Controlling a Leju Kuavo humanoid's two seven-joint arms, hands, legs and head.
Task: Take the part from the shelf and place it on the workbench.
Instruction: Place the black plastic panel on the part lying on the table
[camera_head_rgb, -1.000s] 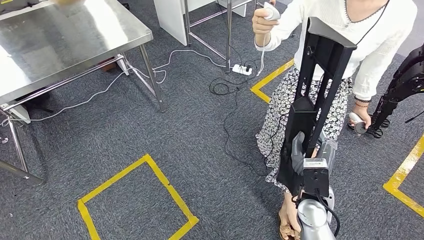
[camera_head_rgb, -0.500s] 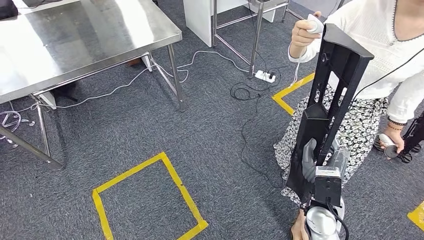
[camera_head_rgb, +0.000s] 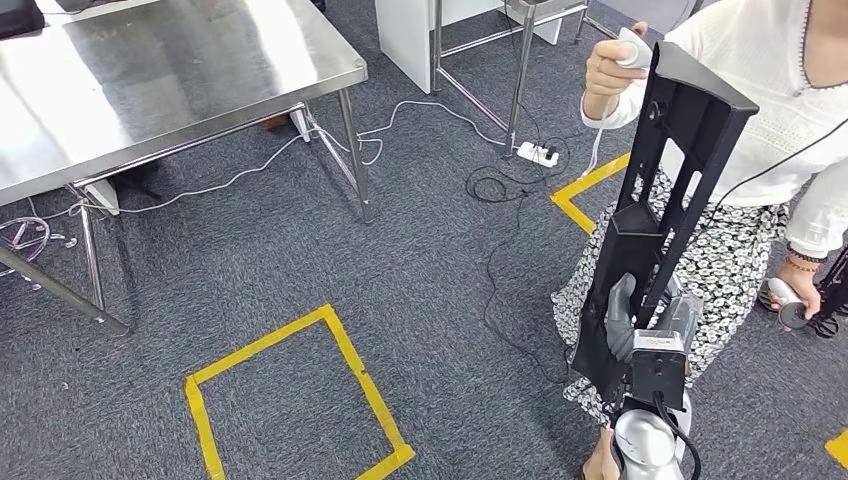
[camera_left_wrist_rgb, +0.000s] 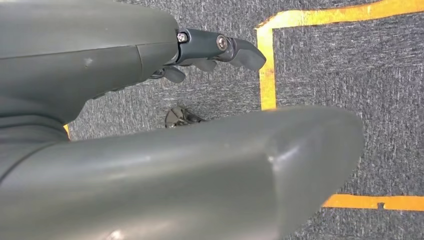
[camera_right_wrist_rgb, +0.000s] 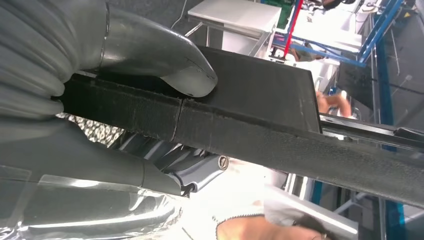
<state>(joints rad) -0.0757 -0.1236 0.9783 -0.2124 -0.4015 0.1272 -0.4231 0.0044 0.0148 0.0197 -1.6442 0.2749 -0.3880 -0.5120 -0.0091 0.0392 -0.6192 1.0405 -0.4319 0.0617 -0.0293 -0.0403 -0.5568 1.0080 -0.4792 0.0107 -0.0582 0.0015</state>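
Dark grey carpeted floor (camera_head_rgb: 300, 250) with yellow tape squares (camera_head_rgb: 290, 400) covers most of the head view. Shiny stainless-steel counter (camera_head_rgb: 150, 70) on thin metal legs stands at the upper left, well apart from the part, white cable (camera_head_rgb: 240, 175) trailing under it to a white power strip (camera_head_rgb: 537, 153). Person in a white knit top and black-and-white floral skirt (camera_head_rgb: 740, 130) stands at the right, just behind the part, holding a white handheld controller (camera_head_rgb: 632, 47) in the raised hand and another low at the right edge. Long black metal frame part with open slots and a wedge-shaped top (camera_head_rgb: 665, 190) stands nearly upright, tilted slightly, held off the floor by its lower end. Right hand (camera_head_rgb: 648, 325), grey thumb and fingers, is clenched around the part's lower section; the right wrist view shows the thumb pressed on the black bar (camera_right_wrist_rgb: 240, 115). Left hand (camera_left_wrist_rgb: 210, 50) hangs over the carpet and yellow tape, grasping nothing, dark fingers loosely extended, apart from the thumb.
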